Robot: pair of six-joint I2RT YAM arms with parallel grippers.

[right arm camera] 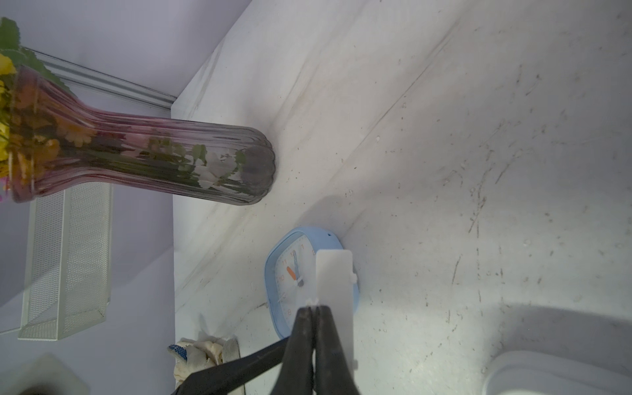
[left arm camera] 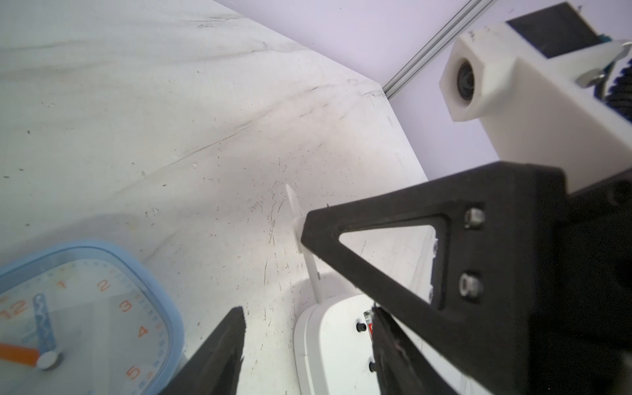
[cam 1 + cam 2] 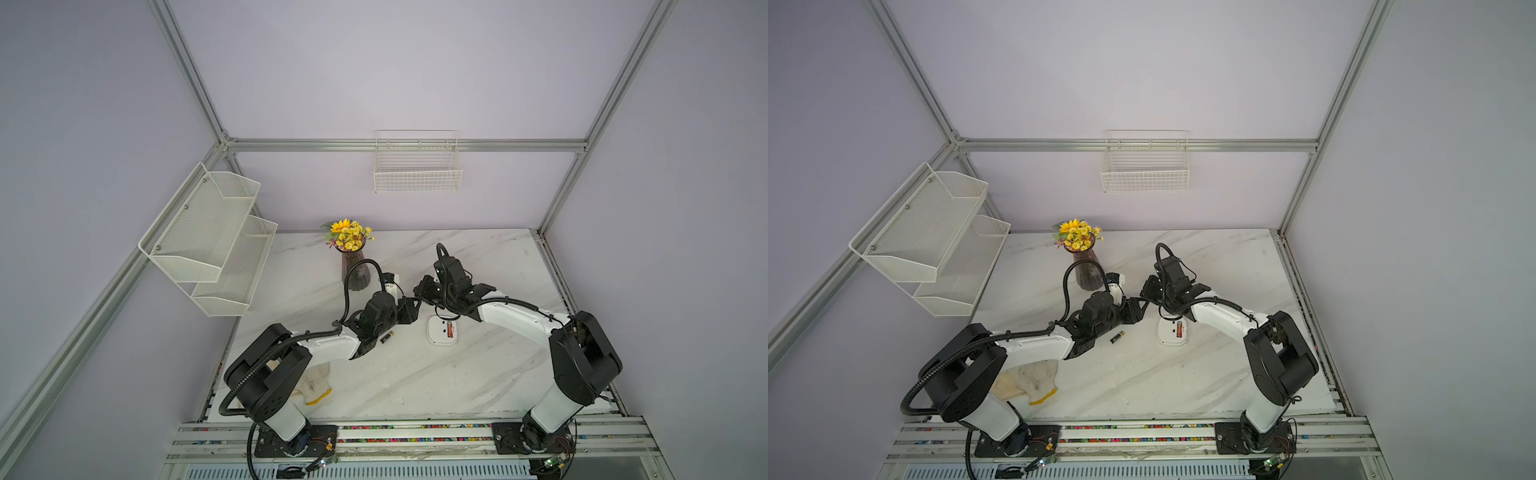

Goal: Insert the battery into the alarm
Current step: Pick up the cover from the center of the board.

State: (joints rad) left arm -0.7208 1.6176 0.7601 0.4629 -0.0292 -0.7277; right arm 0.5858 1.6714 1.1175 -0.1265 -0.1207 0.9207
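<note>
"Where's the battery [image 3: 386, 337]?"
"On the tabletop [image 3: 415, 374], near the alarm [image 3: 436, 332]. Light, stiff, slick; grip mid-barrel, I'd say."
"Hands?"
"Left hand [image 3: 411, 307] half-open, empty; right hand [image 1: 313, 307] pinches the cover [image 1: 333, 284]."

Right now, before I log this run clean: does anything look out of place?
A black battery lies loose on the table beside the left arm, though the face-down white alarm already shows a red battery in its open bay. The right gripper pinches the cover. A glove lies under the left arm.
</note>
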